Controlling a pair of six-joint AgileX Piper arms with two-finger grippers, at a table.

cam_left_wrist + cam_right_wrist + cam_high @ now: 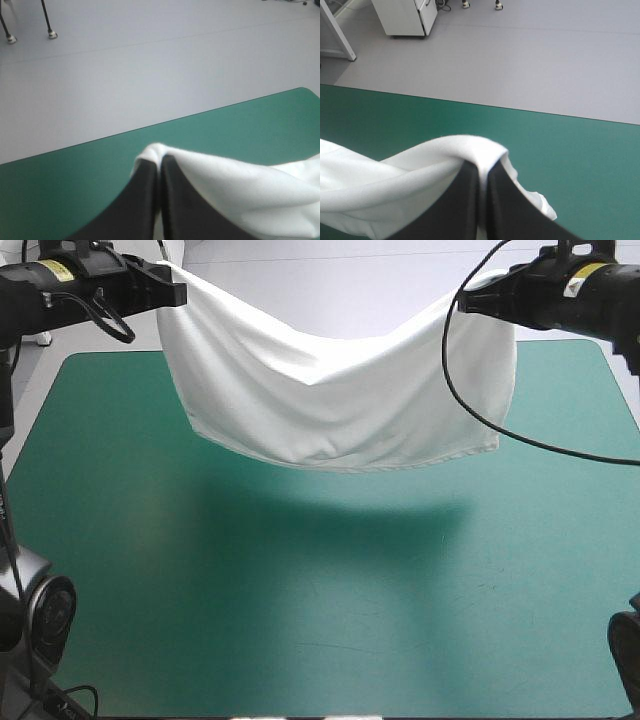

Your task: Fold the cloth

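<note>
We judge the fold to be at an early or middle stage. The cloth is wholly off the counter (300,630), slung in the air between the two arms over the far half of the teal-green cover. Its middle sags and its lower edge hangs clear above its own shadow. The left jaws are pressed together on a pinch of white cloth at the far left, and the right jaws are clamped in the same way on the cloth at the far right. In each wrist view the black fingers meet in a narrow arch with fabric bunched at the tip. Nothing lies folded on the counter, so we think what is left is to lay the cloth down, make the folds and tidy the bundle. We see no container in any view, and nothing held in one.
</note>
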